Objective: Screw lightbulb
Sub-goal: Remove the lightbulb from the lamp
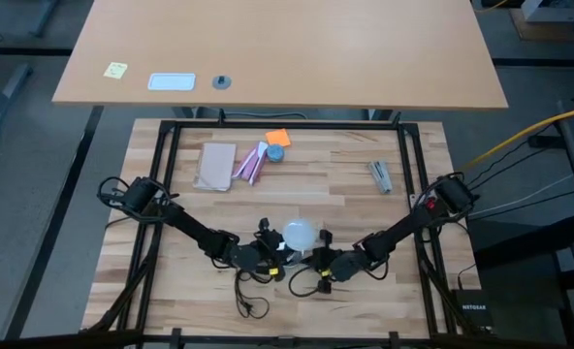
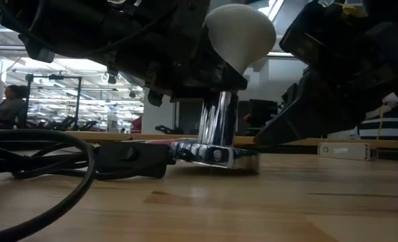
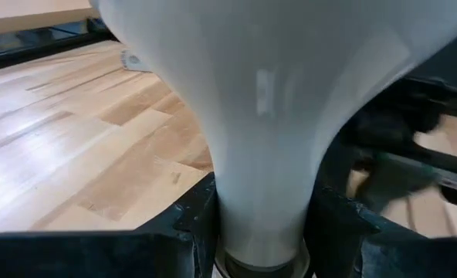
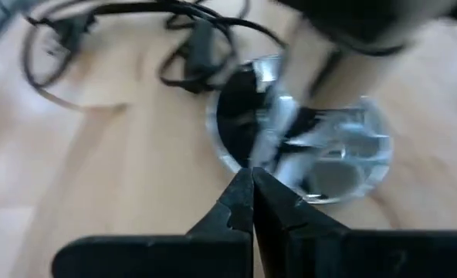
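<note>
The frosted white lightbulb (image 2: 239, 30) stands globe up over the chrome stem (image 2: 216, 114) of the silvery disc-shaped socket (image 4: 344, 158), near the table's front middle. My left gripper (image 1: 271, 248) reaches in from the left and is shut on the bulb. My right gripper (image 4: 252, 176) comes from the right, slanting down. It is shut, with its tips at the socket disc's near rim. The socket's dark cord (image 2: 44, 165) lies looped on the wood to the left. My left gripper pinches the bulb's narrow neck (image 3: 263, 224) between its two fingers (image 3: 194, 224), just above the metal collar. The fingers come nearly level from the table's left. The bulb stays upright, its lower end in the socket's stem. My right gripper: I cannot tell whether its shut tips touch the socket's rim (image 4: 236, 166).
At the table's far part lie a tan pad (image 1: 216, 166), a pink-and-white packet (image 1: 251, 163), an orange and blue item (image 1: 277, 143) and a small grey piece (image 1: 380, 175). A black frame (image 1: 161, 174) runs round the tabletop. More cord (image 1: 253, 296) trails toward the near edge.
</note>
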`<action>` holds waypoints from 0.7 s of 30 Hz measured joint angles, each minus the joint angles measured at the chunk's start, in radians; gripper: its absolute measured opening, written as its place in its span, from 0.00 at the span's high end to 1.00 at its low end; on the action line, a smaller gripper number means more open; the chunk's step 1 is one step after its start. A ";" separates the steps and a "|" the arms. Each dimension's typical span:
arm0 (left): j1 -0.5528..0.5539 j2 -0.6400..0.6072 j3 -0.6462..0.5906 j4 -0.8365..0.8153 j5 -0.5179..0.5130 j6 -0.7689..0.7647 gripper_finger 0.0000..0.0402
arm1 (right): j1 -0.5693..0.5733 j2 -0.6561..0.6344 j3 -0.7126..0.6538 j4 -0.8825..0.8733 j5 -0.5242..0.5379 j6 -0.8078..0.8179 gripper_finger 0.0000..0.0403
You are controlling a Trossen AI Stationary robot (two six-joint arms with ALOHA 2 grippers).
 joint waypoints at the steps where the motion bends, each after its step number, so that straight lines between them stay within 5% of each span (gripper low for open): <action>1: -0.001 0.000 0.000 0.005 0.016 0.003 0.65 | 0.000 -0.012 0.000 -0.033 0.017 0.000 0.99; 9: -0.006 0.000 0.000 0.020 0.133 0.010 0.65 | -0.015 -0.090 -0.001 -0.250 0.238 0.036 0.99; 21: -0.004 0.003 -0.002 0.054 0.197 0.086 0.65 | -0.114 0.014 -0.002 -0.075 0.018 -0.014 0.99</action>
